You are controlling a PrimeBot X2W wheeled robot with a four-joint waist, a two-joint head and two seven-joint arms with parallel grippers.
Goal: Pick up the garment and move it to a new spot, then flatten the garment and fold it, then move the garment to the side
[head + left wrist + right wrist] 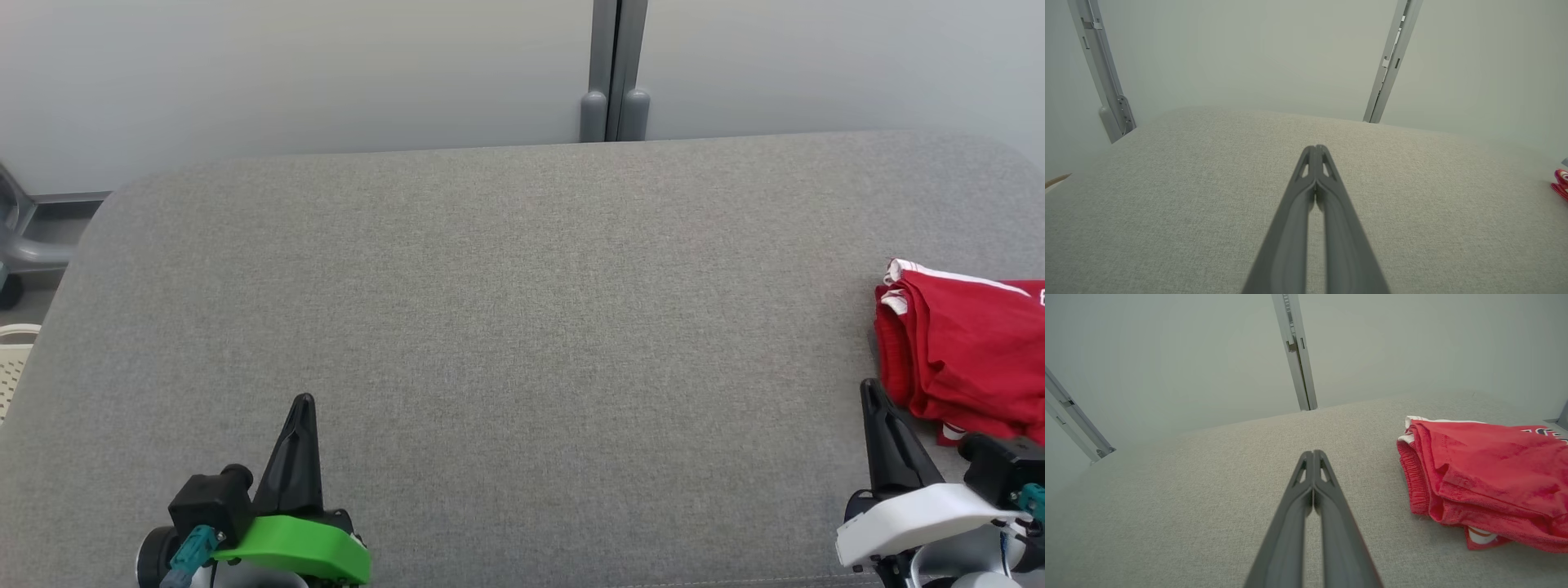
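The garment [963,359] is red with white trim and lies folded in a bundle at the right edge of the grey table [506,327]. In the right wrist view the garment [1486,482] rests to the right of the fingers, apart from them. My right gripper [870,390] hovers at the lower right, just left of the bundle, shut and holding nothing. My left gripper [304,402] sits at the lower left, far from the cloth, also shut and empty. A sliver of the garment [1560,184] shows at the far right of the left wrist view.
Pale wall panels with a grey post [614,73] stand behind the table. A grey chair frame [20,237] and a cream perforated basket [12,363] sit beyond the table's left edge. The table [1167,506] has rounded corners.
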